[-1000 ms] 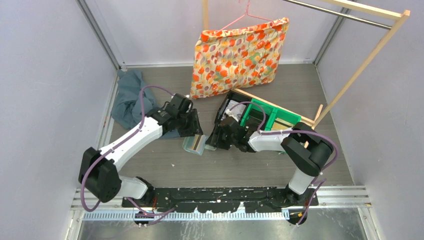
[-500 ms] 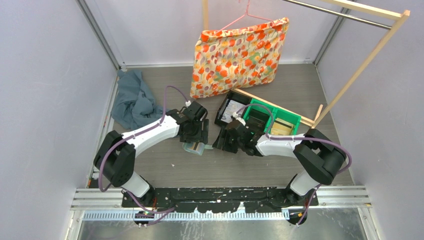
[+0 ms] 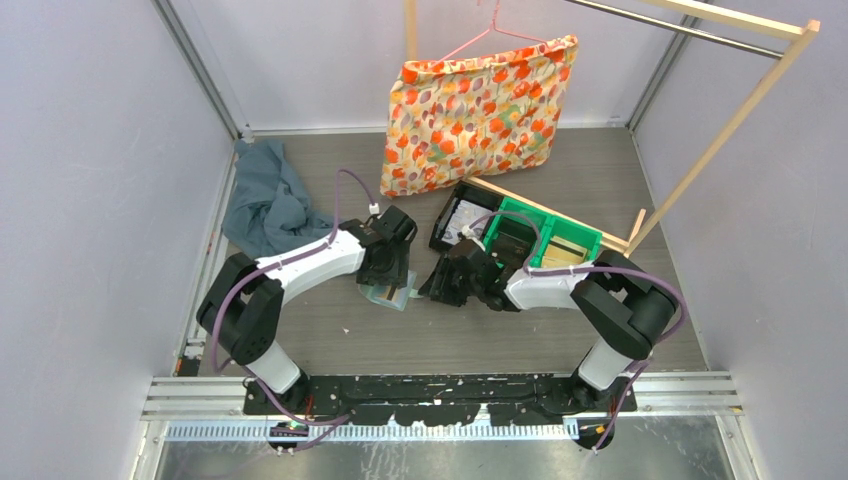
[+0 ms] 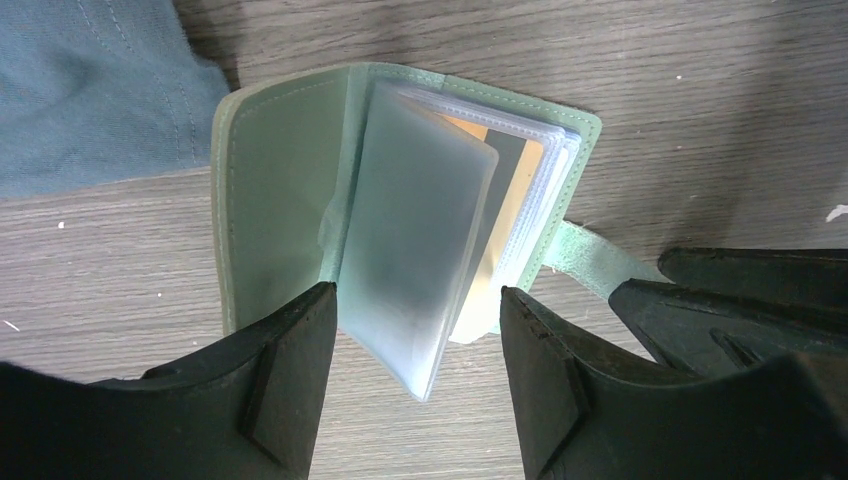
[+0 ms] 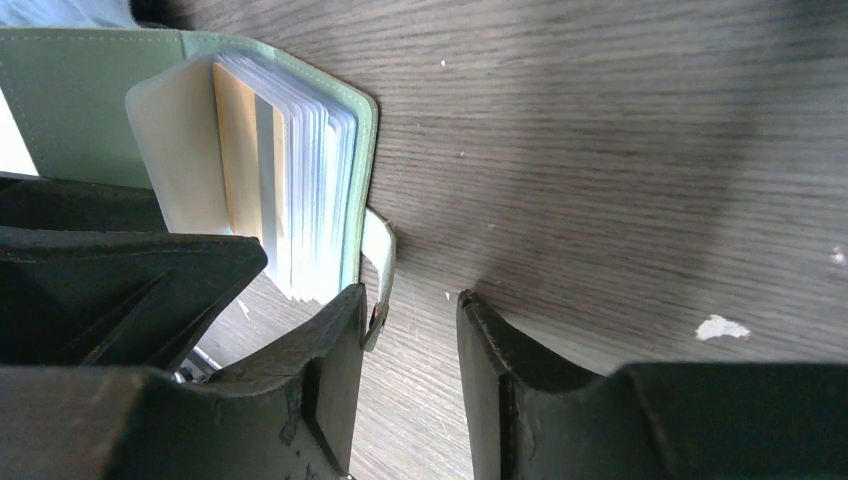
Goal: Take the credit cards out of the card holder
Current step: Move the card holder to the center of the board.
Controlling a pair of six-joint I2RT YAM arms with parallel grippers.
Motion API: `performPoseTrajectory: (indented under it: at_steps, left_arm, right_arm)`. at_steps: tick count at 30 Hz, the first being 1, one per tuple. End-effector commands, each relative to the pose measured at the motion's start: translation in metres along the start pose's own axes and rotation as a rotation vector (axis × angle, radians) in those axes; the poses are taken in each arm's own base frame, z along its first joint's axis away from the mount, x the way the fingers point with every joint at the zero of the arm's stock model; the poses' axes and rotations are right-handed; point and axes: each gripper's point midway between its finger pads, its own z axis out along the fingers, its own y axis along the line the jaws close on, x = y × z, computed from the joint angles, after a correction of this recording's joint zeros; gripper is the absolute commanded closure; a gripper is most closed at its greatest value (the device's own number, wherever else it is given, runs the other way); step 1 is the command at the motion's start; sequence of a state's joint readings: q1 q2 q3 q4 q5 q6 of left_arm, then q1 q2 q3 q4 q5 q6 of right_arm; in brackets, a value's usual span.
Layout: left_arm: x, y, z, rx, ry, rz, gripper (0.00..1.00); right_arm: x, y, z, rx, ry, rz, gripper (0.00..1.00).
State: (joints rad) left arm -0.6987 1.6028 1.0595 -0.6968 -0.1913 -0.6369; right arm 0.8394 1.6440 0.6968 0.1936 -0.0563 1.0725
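Both arms have closed in: left gripper [image 4: 418,300] open astride the sleeves [image 4: 415,230], right gripper [image 5: 412,300] open by the strap [image 5: 380,250]. Card holder [image 4: 280,190] lies open mid-table, credit cards [image 4: 515,210] not yet out

Robot lab test cell: plain white walls [image 3: 90,150], alu rail [image 3: 690,390] at front edge.
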Motion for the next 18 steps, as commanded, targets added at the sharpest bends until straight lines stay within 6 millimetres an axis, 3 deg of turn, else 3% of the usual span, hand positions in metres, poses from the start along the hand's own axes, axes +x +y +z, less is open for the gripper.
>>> performPoseTrajectory:
  at_steps: [1, 5, 9, 15, 18]
  left_arm:
    - [-0.007, 0.003, -0.002, -0.019, -0.02, 0.009, 0.38]
    - [-0.012, 0.006, -0.009, -0.036, -0.044, 0.001, 0.38]
    - [-0.022, 0.006, -0.028, -0.012, -0.081, -0.002, 0.37]
    - [-0.037, 0.02, -0.061, 0.005, -0.114, -0.008, 0.37]
    - [-0.043, 0.024, -0.073, 0.056, -0.126, -0.038, 0.37]
  right_arm:
    - [0.005, 0.009, 0.001, -0.028, 0.021, 0.008, 0.6]
    - [0.0, 0.011, -0.003, -0.025, 0.002, -0.005, 0.97]
    - [-0.009, 0.025, -0.018, -0.049, -0.023, -0.048, 0.99]
    - [-0.025, 0.072, -0.06, -0.144, -0.064, -0.1, 0.99]
    - [-0.03, 0.082, -0.074, -0.143, -0.076, -0.126, 0.99]
